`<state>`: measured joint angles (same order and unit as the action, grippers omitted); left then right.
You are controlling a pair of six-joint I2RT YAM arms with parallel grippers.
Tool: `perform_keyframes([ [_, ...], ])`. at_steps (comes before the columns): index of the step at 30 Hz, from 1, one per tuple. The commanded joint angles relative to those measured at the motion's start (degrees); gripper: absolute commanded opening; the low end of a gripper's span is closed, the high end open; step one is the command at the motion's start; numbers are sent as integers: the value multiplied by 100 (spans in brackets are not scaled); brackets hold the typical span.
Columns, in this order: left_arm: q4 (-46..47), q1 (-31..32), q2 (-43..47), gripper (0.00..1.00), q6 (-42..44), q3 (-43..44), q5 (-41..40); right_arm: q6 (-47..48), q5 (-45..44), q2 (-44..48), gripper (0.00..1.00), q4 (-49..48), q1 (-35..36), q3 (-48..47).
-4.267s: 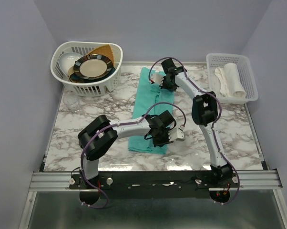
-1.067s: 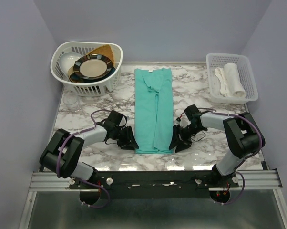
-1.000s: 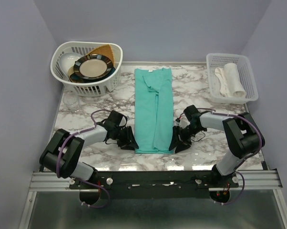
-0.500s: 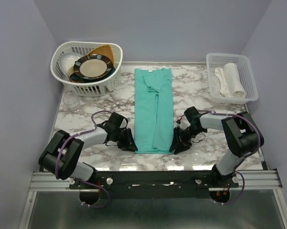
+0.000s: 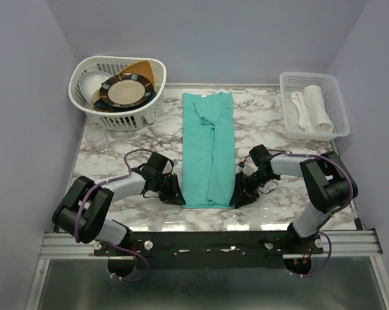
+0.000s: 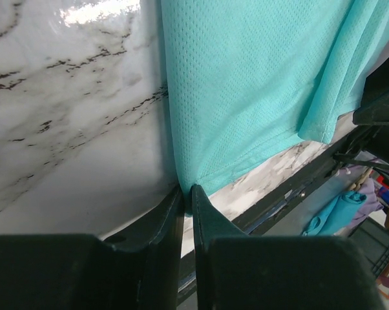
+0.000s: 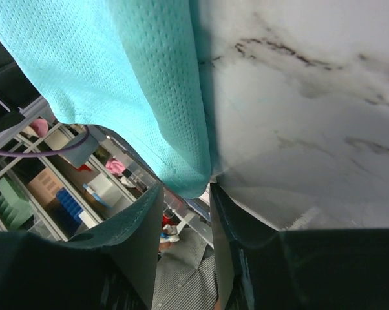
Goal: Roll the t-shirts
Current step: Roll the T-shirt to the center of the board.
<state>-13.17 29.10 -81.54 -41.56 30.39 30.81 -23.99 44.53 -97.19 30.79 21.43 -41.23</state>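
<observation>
Nearest of all, two claws, down low on the marble table (image 5: 117, 177), one at each near corner of one green shirt (image 5: 209, 148).

On one side, the left claw (image 6: 187, 188), fingers squeezed together on the shirt's near left corner, thin cloth pinched right at the tips. On the other side, the right claw (image 7: 185, 190), fingers apart, with the shirt's near right corner poking in between them. Purple wires (image 5: 133, 155) looped along both arms.

Between the two claws and stretching away from them, the shirt itself, folded into one long strip and lying flat on the table. Neck end at the far side, well away from both claws. Small white tag (image 5: 213, 94) at the neck, too tiny to read.

Past the left claw and off to its left, one clear glass (image 5: 97, 137), standing up on the table. Farther the same way, one round white basket (image 5: 157, 82). Inside it, one dark plate (image 5: 123, 90) with stripes round the rim, one white bowl (image 5: 90, 84), and one flat brown thing (image 5: 143, 68) leaning at the back.

Far past the right claw and off to its right, one square white basket (image 5: 336, 87). Inside it, rolled white cloth (image 5: 314, 108); hard to tell how many pieces.
</observation>
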Motion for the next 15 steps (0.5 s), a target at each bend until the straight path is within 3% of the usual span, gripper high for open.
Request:
perform_keyframes([
  [1,-327,43,-73,22,342,-121,-655,-168,-990,-274,43,-126,19,221],
  [7,-292,43,-99,21,333,-121,-620,-159,-1026,-327,41,-152,-34,221],
  [10,-300,43,-99,17,342,-112,-611,-194,-1026,-424,34,-274,-34,195],
  [13,-335,43,-99,15,394,-104,-646,-168,-1035,-512,21,-266,-34,142],
  [15,-344,34,-73,12,465,-77,-681,-115,-1061,-468,8,-153,-51,63],
])
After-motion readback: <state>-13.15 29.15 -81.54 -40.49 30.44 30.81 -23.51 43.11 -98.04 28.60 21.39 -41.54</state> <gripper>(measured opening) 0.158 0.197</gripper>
